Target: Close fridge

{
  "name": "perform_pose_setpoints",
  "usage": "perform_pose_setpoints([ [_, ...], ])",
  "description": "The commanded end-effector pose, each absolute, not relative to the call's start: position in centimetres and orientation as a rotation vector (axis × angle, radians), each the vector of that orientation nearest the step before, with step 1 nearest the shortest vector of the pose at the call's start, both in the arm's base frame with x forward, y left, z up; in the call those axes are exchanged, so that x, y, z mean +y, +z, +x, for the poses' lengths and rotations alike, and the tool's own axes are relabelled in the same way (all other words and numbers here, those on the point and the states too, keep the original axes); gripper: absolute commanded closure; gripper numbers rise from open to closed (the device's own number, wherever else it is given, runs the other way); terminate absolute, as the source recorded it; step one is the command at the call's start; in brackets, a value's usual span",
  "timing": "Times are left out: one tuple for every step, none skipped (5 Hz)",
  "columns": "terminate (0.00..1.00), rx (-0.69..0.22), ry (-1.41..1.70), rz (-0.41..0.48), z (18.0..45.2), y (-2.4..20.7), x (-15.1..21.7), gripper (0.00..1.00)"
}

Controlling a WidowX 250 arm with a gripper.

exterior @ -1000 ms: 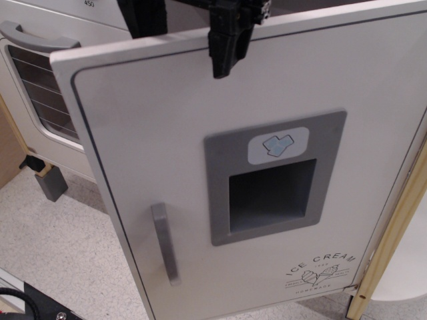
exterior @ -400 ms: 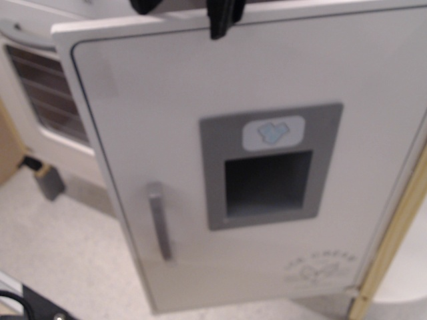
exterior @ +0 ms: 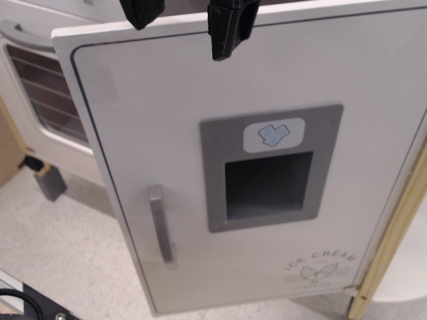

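1. Only one view here. The fridge (exterior: 267, 167) fills most of it: its white door stands swung out from the cabinet, hinged at the right, free edge at the left
2. The door carries a grey dispenser panel (exterior: 270, 177), a grey vertical handle (exterior: 160, 225) lower left, and an "ICE CREAM" logo (exterior: 319, 268) lower right
3. The black tool (exterior: 188, 23) sits at the door's top edge, one finger (exterior: 230, 30) in front of the door face and the other (exterior: 141, 12) to its left; whether it grips the edge I cannot tell
4. Behind, at left, is the oven door (exterior: 47, 100) with a window; a speckled floor (exterior: 60, 253) lies below
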State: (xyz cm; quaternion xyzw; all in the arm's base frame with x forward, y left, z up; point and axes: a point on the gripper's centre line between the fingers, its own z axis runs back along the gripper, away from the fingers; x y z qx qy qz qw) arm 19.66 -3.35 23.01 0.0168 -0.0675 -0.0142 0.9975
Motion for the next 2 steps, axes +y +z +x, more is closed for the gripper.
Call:
perform_pose_setpoints([
  [0.00, -0.099, -0.066, 0.074, 17.0, 20.7, -4.6, 0.00],
  [0.00, -0.092, -0.039, 0.069, 16.2, 18.0, -4.5, 0.00],
])
